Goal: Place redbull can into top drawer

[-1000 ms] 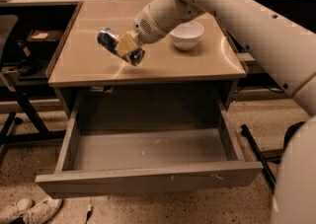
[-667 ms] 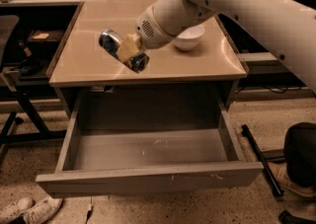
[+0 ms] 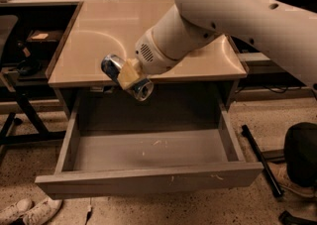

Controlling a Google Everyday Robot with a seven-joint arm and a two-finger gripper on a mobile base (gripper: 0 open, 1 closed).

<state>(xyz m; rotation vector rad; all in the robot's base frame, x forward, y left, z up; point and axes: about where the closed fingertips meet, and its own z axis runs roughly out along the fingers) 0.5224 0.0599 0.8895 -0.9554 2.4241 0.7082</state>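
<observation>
My gripper point(image 3: 128, 75) is shut on the redbull can point(image 3: 113, 66), a slim blue and silver can held tilted, nearly on its side. The can hangs at the front edge of the tan table top point(image 3: 99, 30), above the back left part of the top drawer point(image 3: 148, 152). The drawer is pulled out wide, grey, with pale scuffs on its floor and nothing in it. My white arm point(image 3: 237, 11) reaches in from the upper right and hides the right part of the table top. The white bowl is out of view behind the arm.
A dark chair and shelf point(image 3: 15, 65) stand left of the table. White shoes point(image 3: 25, 211) lie on the speckled floor at the lower left. A black base part point(image 3: 299, 154) and a dark bar point(image 3: 260, 159) sit at the right.
My gripper has carried the can from over the table top forward to the table's front edge, above the open drawer. The arm now covers the bowl.
</observation>
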